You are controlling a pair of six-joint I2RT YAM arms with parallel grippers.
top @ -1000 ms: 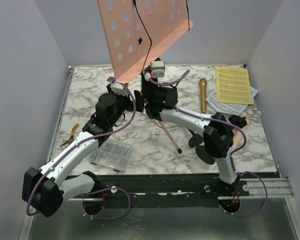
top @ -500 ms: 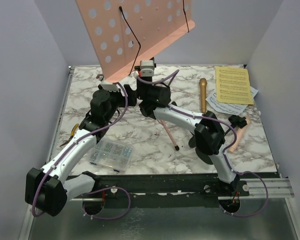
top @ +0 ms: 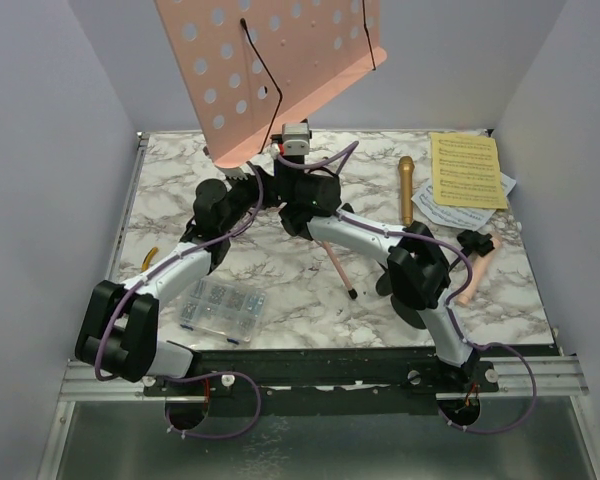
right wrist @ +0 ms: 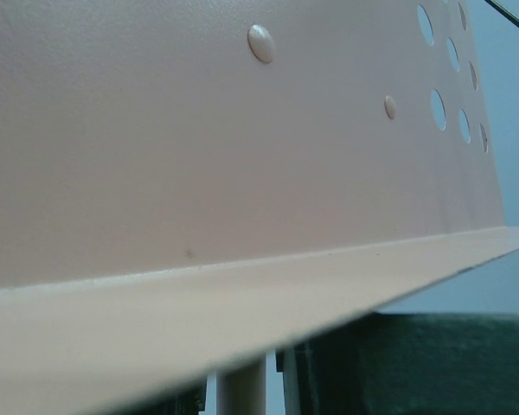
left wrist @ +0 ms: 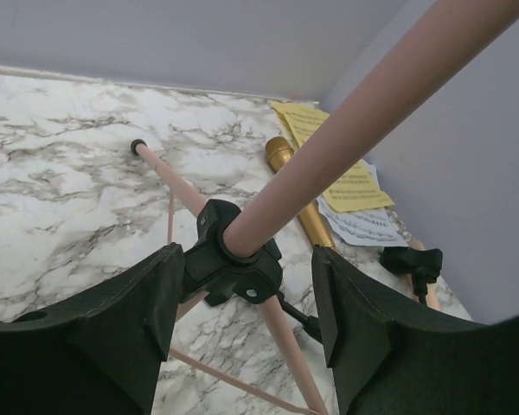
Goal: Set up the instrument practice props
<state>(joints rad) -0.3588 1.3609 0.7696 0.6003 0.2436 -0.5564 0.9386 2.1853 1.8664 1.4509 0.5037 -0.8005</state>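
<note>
Pink music rack (top: pixel 280 70), one, centre of frame, perforated tray top centre, pole (left wrist: pixel 363 130) leaning upward, right pincer (right wrist: pixel 242 393) pinching pole under tray, left pincer (left wrist: pixel 246 268) spread astride black hub (left wrist: pixel 209 226), one gold microphone (top: pixel 406 190) lengthwise, upper right.

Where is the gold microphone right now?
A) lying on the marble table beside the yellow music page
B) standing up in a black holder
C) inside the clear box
A: the gold microphone lies flat on the table, right beside the yellow music page.
</note>
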